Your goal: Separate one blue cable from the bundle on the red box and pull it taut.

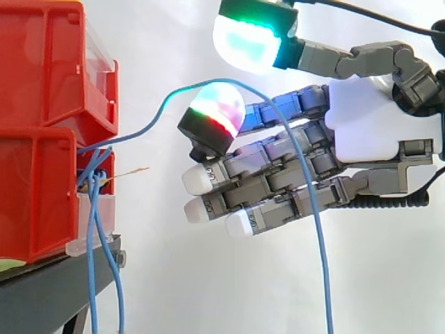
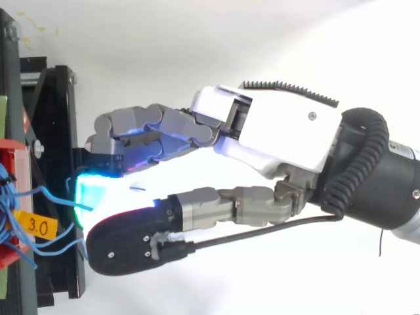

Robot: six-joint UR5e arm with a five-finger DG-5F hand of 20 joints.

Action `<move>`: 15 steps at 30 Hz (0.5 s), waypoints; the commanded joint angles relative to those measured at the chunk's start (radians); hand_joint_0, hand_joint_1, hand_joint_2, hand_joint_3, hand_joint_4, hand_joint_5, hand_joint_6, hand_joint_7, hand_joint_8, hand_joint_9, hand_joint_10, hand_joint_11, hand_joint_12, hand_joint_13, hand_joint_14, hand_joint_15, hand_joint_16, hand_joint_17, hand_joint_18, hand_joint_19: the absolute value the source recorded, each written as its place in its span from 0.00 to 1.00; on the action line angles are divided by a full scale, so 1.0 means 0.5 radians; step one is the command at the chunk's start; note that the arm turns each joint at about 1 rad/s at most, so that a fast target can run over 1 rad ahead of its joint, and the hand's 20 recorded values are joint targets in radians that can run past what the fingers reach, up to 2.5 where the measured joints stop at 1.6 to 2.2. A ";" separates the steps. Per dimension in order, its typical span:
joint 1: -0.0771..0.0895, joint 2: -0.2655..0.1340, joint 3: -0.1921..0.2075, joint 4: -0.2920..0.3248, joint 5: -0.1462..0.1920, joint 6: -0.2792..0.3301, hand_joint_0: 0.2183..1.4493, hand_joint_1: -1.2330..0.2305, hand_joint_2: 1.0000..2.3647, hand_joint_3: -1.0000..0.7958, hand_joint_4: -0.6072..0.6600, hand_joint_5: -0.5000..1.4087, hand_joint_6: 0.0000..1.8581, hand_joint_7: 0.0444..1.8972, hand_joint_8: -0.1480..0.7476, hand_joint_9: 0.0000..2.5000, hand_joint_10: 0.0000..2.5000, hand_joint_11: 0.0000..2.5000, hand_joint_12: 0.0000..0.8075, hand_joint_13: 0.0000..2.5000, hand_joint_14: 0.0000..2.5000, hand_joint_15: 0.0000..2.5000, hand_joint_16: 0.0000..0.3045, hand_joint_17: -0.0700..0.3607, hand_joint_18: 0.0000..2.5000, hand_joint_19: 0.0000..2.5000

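The robot hand (image 1: 375,118) reaches level toward the left with its fingers nearly straight and its thumb lifted well above them, so it is wide and grips nothing. The green-glowing thumb pad (image 1: 247,38) and the red-and-green glowing pad (image 1: 215,111) of the uppermost finger stand apart, and one thin blue cable (image 1: 324,278) arcs through that gap. From there it drops down the camera's side of the fingers. Whether it rests on the finger I cannot tell. Its long axis runs leftward from the hand to the bundle of blue cables (image 1: 92,209) hanging at the front of the stacked red plastic bins (image 1: 35,195) on the black surface (image 1: 55,285), beside a small yellow tag (image 2: 36,226). Judging by this, closing thumb onto finger would catch the cable
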State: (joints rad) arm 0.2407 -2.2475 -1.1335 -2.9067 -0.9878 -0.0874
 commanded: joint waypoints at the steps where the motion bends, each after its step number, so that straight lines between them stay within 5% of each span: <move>1: -0.003 0.000 0.000 -0.003 0.000 0.000 0.32 0.44 0.01 0.36 0.65 0.22 0.27 0.71 0.53 0.30 0.00 0.13 0.45 0.18 0.00 0.07 0.16 0.42 0.18 0.17; 6: 0.000 -0.003 0.000 -0.007 0.000 0.000 0.35 0.35 0.01 0.46 0.66 0.22 0.27 0.72 0.54 0.31 0.00 0.13 0.47 0.19 0.00 0.07 0.17 0.43 0.19 0.16; 15: -0.003 -0.003 0.000 -0.022 0.000 0.000 0.37 0.33 0.01 0.50 0.67 0.22 0.27 0.73 0.53 0.30 0.00 0.14 0.47 0.19 0.00 0.06 0.17 0.43 0.20 0.15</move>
State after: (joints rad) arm 0.2402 -2.2480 -1.1335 -2.9146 -0.9879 -0.0875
